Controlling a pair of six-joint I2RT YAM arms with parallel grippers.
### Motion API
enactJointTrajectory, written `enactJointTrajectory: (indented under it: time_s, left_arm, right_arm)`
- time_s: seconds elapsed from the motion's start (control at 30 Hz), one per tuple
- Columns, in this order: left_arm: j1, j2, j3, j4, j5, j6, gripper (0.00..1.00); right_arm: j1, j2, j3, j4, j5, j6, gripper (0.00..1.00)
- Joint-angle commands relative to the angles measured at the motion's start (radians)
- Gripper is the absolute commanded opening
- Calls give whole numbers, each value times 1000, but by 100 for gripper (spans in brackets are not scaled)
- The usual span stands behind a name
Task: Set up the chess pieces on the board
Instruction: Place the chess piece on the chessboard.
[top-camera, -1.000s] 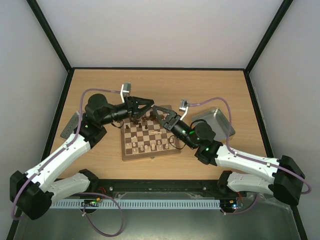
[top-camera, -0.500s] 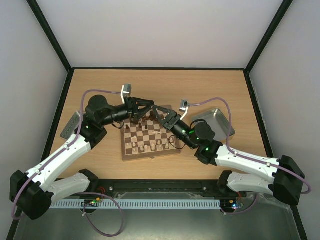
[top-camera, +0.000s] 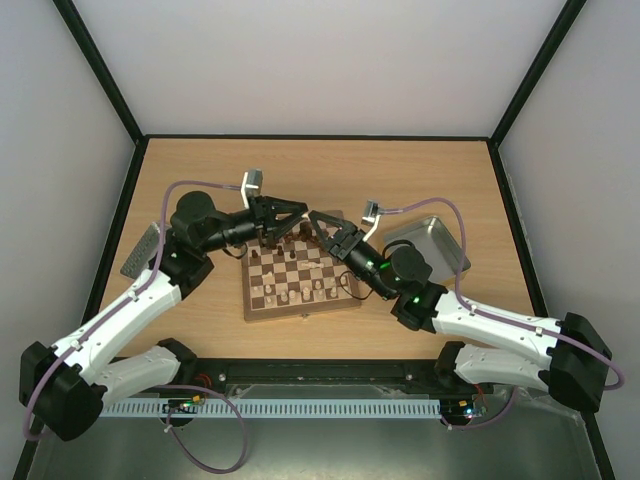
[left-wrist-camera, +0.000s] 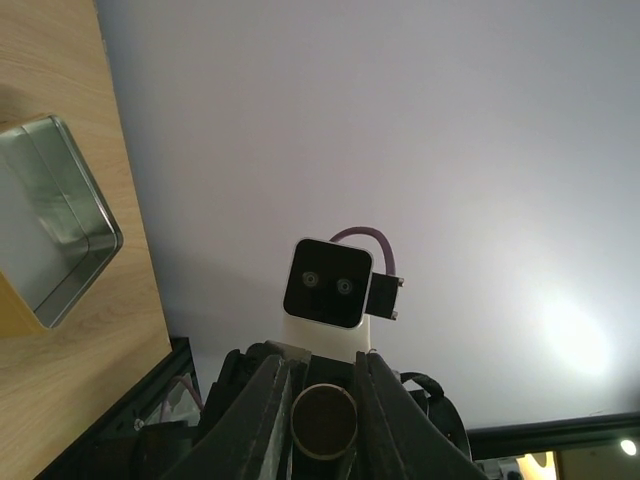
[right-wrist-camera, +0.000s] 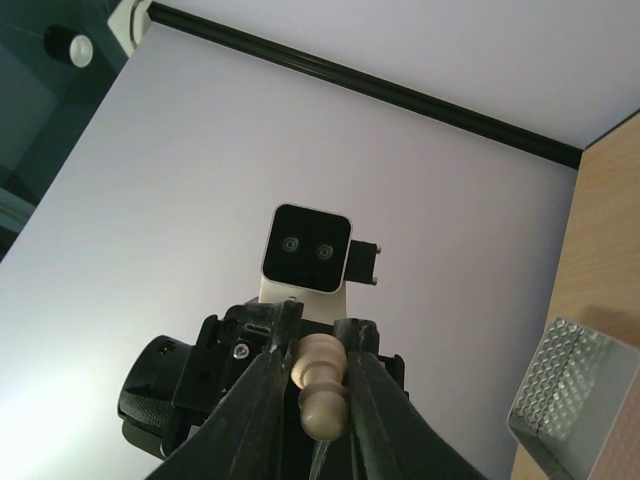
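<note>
1. Left gripper (left-wrist-camera: 321, 388): fingers clamped on pale piece (left-wrist-camera: 323, 421), its round base facing the wrist camera; held level above the board's (top-camera: 298, 311) far edge, probably for handing over to the right gripper.
2. Right gripper (right-wrist-camera: 320, 345): fingers pinch the same pale piece (right-wrist-camera: 320, 392) on both sides; piece lies lengthwise between them, off the board.

The chess pieces (top-camera: 318, 290) on the board (top-camera: 290, 268) are too small to identify.

White-shelled left arm (top-camera: 120, 320) and right arm (top-camera: 500, 322) — black joints, looping purple cables (top-camera: 205, 183), green lights (top-camera: 412, 298)
</note>
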Motion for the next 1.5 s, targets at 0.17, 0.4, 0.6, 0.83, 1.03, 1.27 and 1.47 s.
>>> enactJointTrajectory:
  time_s: [0.17, 0.4, 0.6, 0.83, 1.03, 1.27, 1.47]
  left_arm:
    - [10, -17, -21, -13, -2, 15, 18]
    - [35, -50, -11, -315, -113, 262, 48]
    - [98, -113, 4, -699, -510, 614, 62]
    - [110, -182, 51, -818, -922, 817, 71]
    - [115, -233, 13, -735, -1022, 867, 74]
    - [183, -266, -19, -730, -967, 869, 77]
    - [194, -294, -34, -728, -960, 876, 78]
  right_arm:
    - [-5, -22, 7, 9, 10, 0, 5]
    - [-11, -27, 76, -294, 11, -79, 3]
    - [-24, 96, 282, -825, 18, -288, 2]
    - [-25, 406, 598, -1265, -35, -521, 2]
    - [-22, 665, 822, -1471, -105, -648, 2]
    - [-4, 836, 973, -1616, -162, -712, 2]
    - [17, 925, 1044, -1661, -189, -734, 2]
